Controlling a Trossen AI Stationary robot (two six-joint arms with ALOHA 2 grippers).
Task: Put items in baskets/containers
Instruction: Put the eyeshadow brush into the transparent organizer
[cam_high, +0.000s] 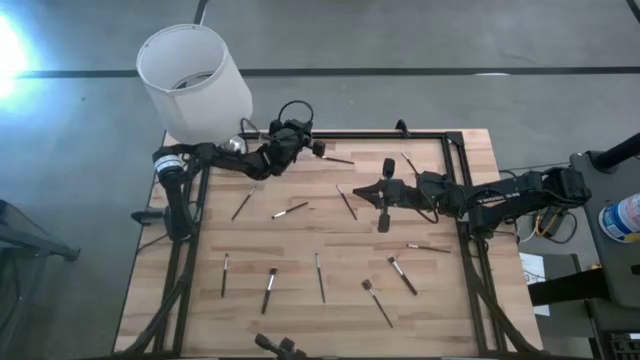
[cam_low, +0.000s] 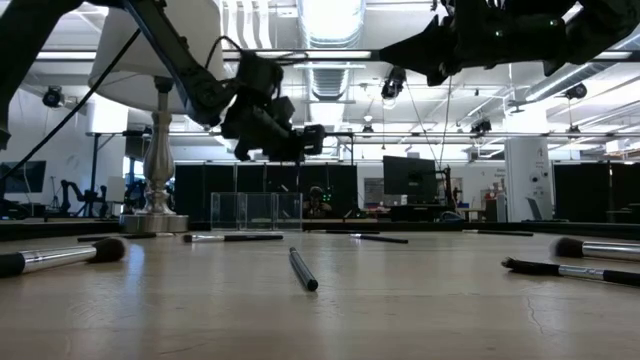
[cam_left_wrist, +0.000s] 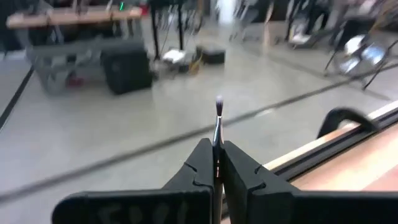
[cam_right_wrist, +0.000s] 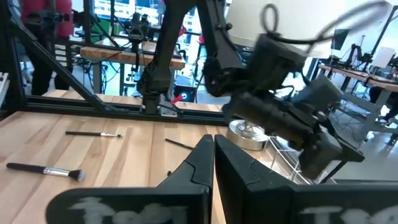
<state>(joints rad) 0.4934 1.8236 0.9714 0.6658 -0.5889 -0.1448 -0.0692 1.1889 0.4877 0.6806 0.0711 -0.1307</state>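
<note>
My left gripper (cam_high: 318, 148) is up above the table's far edge, beside the lamp, and is shut on one thin makeup brush (cam_left_wrist: 218, 124). It also shows in the low view (cam_low: 300, 140), raised over the clear plastic holder (cam_low: 255, 211), which stands on the far part of the table. My right gripper (cam_high: 357, 190) is shut and empty above the table's middle, right of centre; its closed fingers show in its own wrist view (cam_right_wrist: 213, 149). Several more brushes lie flat on the wood, such as one brush (cam_high: 290, 210) and another (cam_high: 402, 274). My left gripper pinches the brush's handle (cam_left_wrist: 217, 142) between its two fingers. The brush runs along the fingers, and its small bristle tip (cam_left_wrist: 219, 103) sticks out past the fingertips. The brush is lifted clear of the table.
A lamp with a white shade (cam_high: 195, 80) stands at the far left corner; its metal base (cam_right_wrist: 249, 134) is close to the left gripper. A black frame rail (cam_high: 380, 134) runs along the far and right edges. Loose brushes are scattered over the near half (cam_high: 319, 277).
</note>
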